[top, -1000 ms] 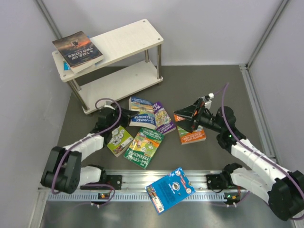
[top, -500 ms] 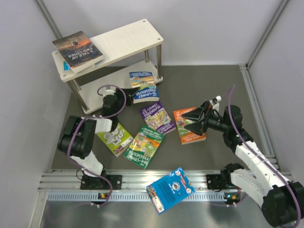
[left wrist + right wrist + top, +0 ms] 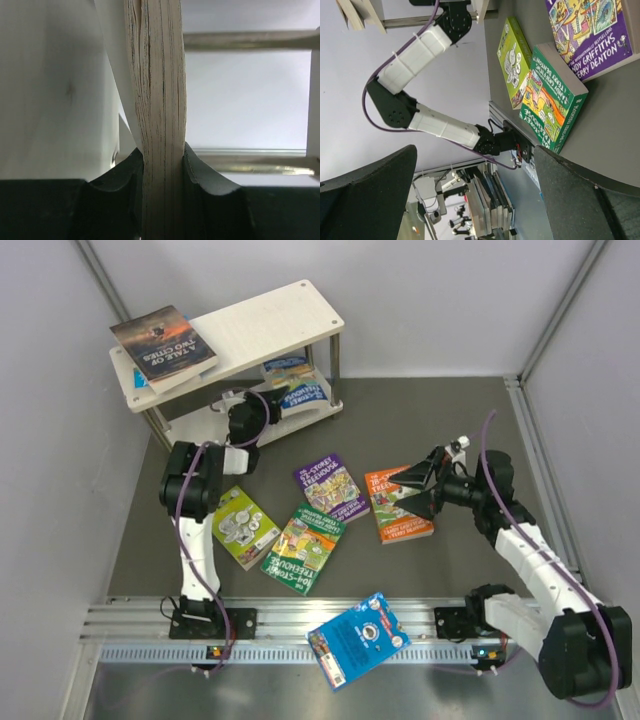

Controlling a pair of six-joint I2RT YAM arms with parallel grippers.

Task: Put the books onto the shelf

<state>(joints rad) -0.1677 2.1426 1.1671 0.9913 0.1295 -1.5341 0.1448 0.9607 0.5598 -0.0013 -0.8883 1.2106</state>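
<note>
Within the last second the left arm (image 3: 200, 480) lifted the blue book (image 3: 292, 390) from among the loose books on the bench (image 3: 430, 420) and carried it straight back to the shelf (image 3: 270, 325). The book now sat between the two boards, over the lower one at its right end. Whether it rested on that board could not be determined. The left jaws remained clenched on it: the left wrist view showed its page edge (image 3: 160, 125) pinched between both pads.

The right jaws had withdrawn slightly to the right and stood fully released above the orange book (image 3: 400, 508), holding nothing.

The dark book (image 3: 163, 343) lay on the top board, unmoved. The purple (image 3: 332, 485), green (image 3: 303, 550), lime (image 3: 240, 525) and bright blue (image 3: 358, 638) books stayed off the shelf.

Judgement: one placement was nearly complete, pending release; five books remained outstanding.
</note>
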